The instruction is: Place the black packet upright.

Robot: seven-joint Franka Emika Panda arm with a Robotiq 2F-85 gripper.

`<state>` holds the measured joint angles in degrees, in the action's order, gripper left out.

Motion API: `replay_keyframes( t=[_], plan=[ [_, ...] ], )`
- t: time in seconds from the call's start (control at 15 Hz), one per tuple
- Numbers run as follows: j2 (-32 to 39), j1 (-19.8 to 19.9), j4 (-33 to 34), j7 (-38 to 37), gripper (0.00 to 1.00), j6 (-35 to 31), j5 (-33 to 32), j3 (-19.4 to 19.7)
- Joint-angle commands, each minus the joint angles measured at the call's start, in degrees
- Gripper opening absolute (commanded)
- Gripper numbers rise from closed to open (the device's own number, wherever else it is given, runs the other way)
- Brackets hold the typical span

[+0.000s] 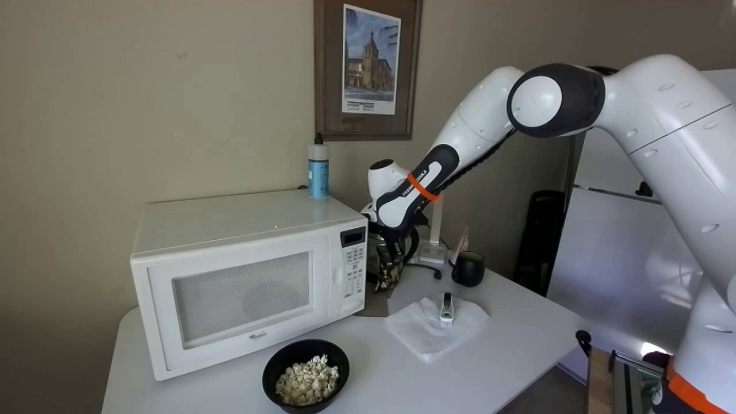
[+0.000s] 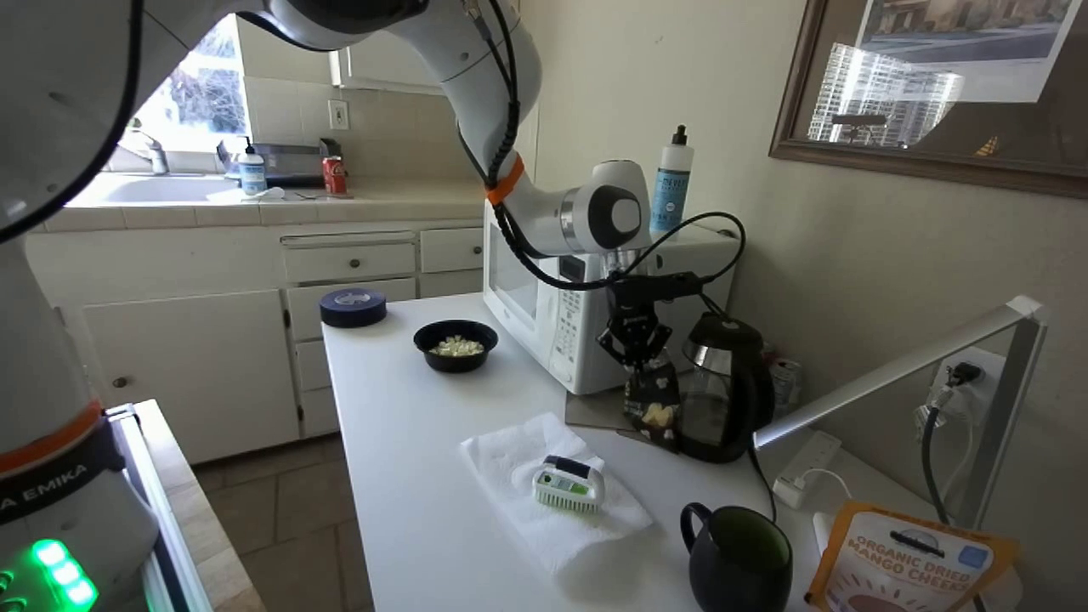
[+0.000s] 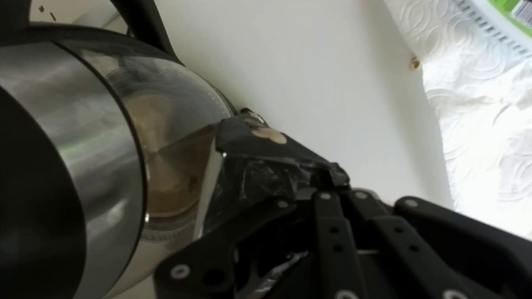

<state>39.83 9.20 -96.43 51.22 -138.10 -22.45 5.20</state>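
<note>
Operating from afar, I am pinching a black packet (image 2: 653, 404) by its top edge with the robot's hand (image 2: 640, 361) above a white desk (image 2: 425, 476). The packet is hanging or standing close to upright, leaning slightly in an exterior view, its lower end reaching about desk level just beside a glass kettle (image 2: 710, 408) and near the control-panel end of a white microwave (image 1: 247, 296). Whether its base is bearing on the surface, or its side is touching the kettle, I am not managing to tell, even from the wrist view.

I am judging this to be the setting-down step, late in the task, with seating, release and retreat probably being all that is left. To do it well, I am aiming to bring the packet plumb first, then to press lightly until the bottom is seating flat and taking the weight. The film is looking thin and crinkly, so I am expecting it to buckle under a hard push and to topple if I am letting go too high. I am planning a slow, even release, then a straight lift, so that the hand is not dragging the top edge over. The kettle is leaving little room on its side; for any correction I am favouring the freer side, toward the paper towel (image 2: 552, 531) and the brush (image 2: 568, 488).
</note>
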Motion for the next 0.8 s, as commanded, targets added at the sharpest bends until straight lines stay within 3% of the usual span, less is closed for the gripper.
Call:
replay_keyframes(
  t=[0.0, 0.47, 0.73],
  plan=[
    [0.7, -0.3, 2.7, 2.2, 0.0, 6.9, -0.3, -0.2],
    [0.5, -0.8, 8.5, 0.0, 0.0, 24.8, 2.1, -0.9],
    [2.6, 0.4, 11.3, 0.7, 0.0, 26.6, 3.2, -1.7]
  ],
)
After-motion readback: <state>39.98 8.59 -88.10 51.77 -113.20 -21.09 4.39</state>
